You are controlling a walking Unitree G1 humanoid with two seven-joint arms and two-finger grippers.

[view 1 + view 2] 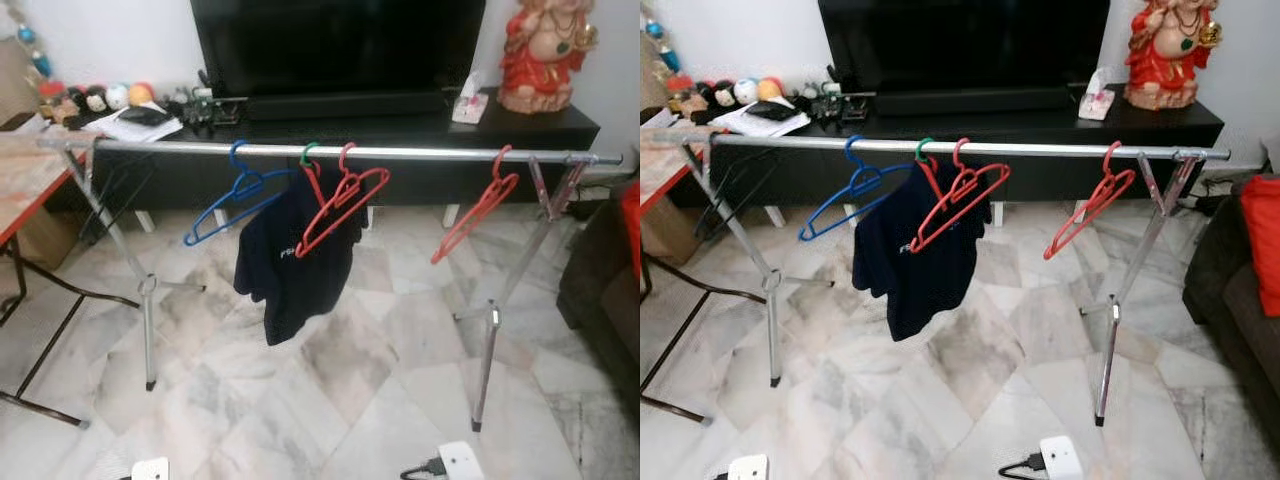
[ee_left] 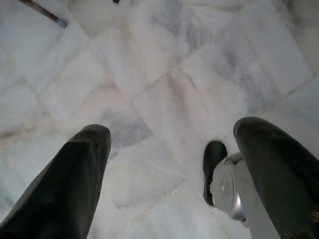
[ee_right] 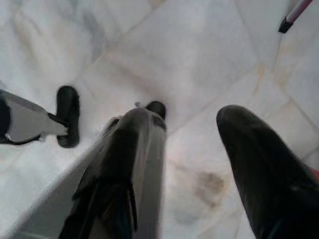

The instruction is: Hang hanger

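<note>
A silver clothes rail [image 1: 420,153] runs across the room on two folding stands. On it hang a blue hanger [image 1: 232,203], a green-hooked hanger carrying a dark navy shirt [image 1: 292,255], a red hanger [image 1: 343,205] in front of the shirt, and another red hanger [image 1: 477,217] near the right end. A thin black hanger [image 1: 108,190] hangs at the far left. My left gripper [image 2: 174,128] hangs open over the marble floor, nothing between its fingers. My right gripper [image 3: 189,117] is also open above the floor, holding nothing.
Behind the rail stands a black TV console [image 1: 520,130] with a television, a red figurine [image 1: 540,50] and clutter. An orange-topped folding table [image 1: 20,180] is at the left, a dark sofa [image 1: 610,290] at the right. My white camera housings show low over the marble floor.
</note>
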